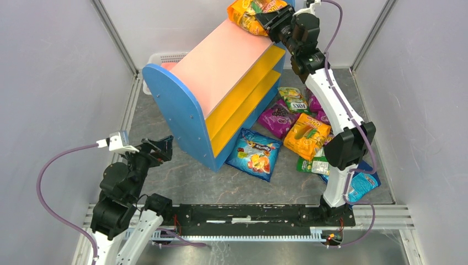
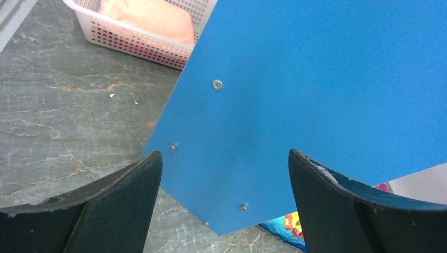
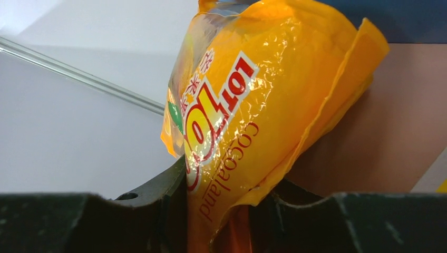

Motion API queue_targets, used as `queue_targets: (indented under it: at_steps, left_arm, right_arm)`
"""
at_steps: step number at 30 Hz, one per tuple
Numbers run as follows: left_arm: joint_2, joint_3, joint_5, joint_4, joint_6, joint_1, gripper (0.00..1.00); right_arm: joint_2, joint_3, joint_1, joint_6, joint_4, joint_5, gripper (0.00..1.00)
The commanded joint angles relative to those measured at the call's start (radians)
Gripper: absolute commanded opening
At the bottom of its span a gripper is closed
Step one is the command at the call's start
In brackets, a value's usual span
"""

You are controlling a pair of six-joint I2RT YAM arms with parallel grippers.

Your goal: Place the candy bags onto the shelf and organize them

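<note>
The shelf [image 1: 221, 66] stands at the back centre, with blue side panels, a pink top board and two yellow inner shelves facing right. My right gripper [image 1: 269, 22] is opening to let go of an orange candy bag [image 1: 251, 14] at the far end of the pink top; the bag fills the right wrist view [image 3: 248, 100]. Several more candy bags lie on the floor right of the shelf: a blue one [image 1: 255, 154], a purple one [image 1: 278, 117], an orange one [image 1: 306, 138], a green one [image 1: 292, 99]. My left gripper [image 1: 161, 148] is open and empty, facing the shelf's blue side panel [image 2: 316, 89].
A white slatted basket [image 1: 160, 61] holding something orange sits behind the shelf's left end, also in the left wrist view [image 2: 142, 37]. Another blue bag [image 1: 361, 185] lies by the right arm's base. Grey walls close in on both sides.
</note>
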Motion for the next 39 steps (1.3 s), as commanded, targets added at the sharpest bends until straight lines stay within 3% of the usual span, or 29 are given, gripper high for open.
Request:
queue_targets:
  at_steps: [1,18,39]
  left_arm:
    - [0.014,-0.002,0.009,0.039,0.038,0.008,0.95]
    - [0.017,-0.005,0.013,0.04,0.038,0.012,0.95]
    - [0.006,-0.004,0.014,0.042,0.038,0.016,0.95]
  right_arm:
    - [-0.065,0.03,0.004,-0.061,0.128,0.04,0.44]
    - [-0.121,0.0,0.003,-0.174,0.063,0.068,0.74]
    - [-0.267,-0.109,0.003,-0.41,-0.1,0.101,0.91]
